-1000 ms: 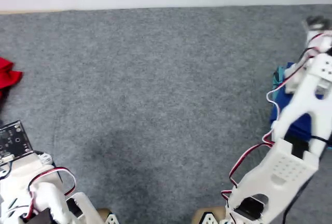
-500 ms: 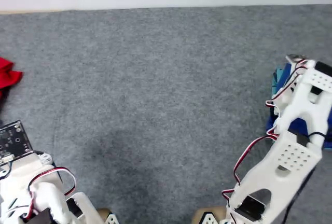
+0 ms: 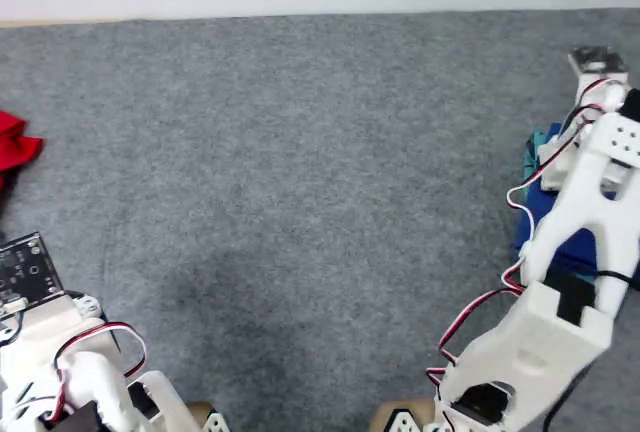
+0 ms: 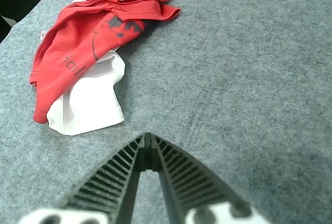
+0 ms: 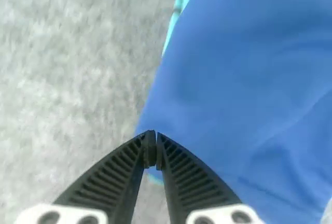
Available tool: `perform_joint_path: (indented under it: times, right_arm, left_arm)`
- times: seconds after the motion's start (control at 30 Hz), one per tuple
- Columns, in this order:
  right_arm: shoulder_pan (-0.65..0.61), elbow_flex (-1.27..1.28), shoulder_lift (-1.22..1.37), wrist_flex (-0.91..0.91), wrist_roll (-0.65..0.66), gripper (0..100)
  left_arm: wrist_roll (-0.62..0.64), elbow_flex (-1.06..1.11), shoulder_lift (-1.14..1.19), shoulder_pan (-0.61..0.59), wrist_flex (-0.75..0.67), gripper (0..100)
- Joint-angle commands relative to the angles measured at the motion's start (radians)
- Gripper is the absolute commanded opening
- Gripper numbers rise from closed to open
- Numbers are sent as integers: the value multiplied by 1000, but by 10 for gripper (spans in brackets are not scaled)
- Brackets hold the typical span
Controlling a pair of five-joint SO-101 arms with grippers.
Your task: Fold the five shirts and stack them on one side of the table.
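Observation:
A red shirt [image 4: 98, 32] lies crumpled on top of a white shirt [image 4: 91, 102] on the grey table; its edge shows at the far left as a red shirt [image 3: 15, 142]. My left gripper [image 4: 150, 149] is shut and empty, some way short of that pile. A blue shirt [image 5: 249, 79] lies folded at the table's right side over a teal shirt [image 5: 181, 1]; the same blue shirt [image 3: 560, 242] shows partly hidden under the right arm [image 3: 580, 212]. My right gripper [image 5: 150, 149] is shut, empty, its tips at the blue shirt's edge.
The grey felt table [image 3: 300, 152] stretches wide between the two piles. The left arm's wrist with a circuit board [image 3: 30, 267] sits at the front left corner. A pale wall runs along the far edge.
The right arm shifted a little, staying over the blue stack. The left arm stayed still.

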Motion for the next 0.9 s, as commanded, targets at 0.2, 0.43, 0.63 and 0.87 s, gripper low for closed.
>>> perform_joint_path:
  times: [0.2, 0.43, 0.63, 0.87]
  right_arm:
    - [-4, -11, 226, -219, -3, 9]
    - [-4, -17, 320, -246, -2, 9]
    - [-10, -153, 203, -160, -8, 9]
    - [-8, -201, 225, -255, -3, 9]
  left_arm:
    - [-68, 2, -6, 3, -20, 4]
    - [-81, 2, -6, 2, -18, 4]
    - [-81, 2, -6, 2, -18, 4]
    - [-81, 2, -6, 2, -18, 4]
